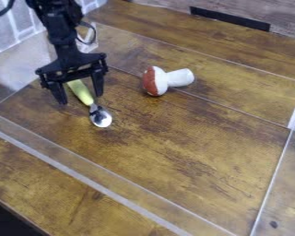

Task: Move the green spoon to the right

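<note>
The green spoon (81,95) lies on the wooden table, its yellow-green handle pointing up-left and its silver bowl (100,117) toward the lower right. My black gripper (74,90) points straight down over the handle, open, with one finger on each side of it. The fingertips are low, close to the table surface. Part of the handle is hidden behind the fingers. Nothing is gripped.
A toy mushroom (164,80) with a red-brown cap and white stem lies on its side to the right of the spoon. A clear low wall (137,198) frames the wooden table (199,138) along the front and right.
</note>
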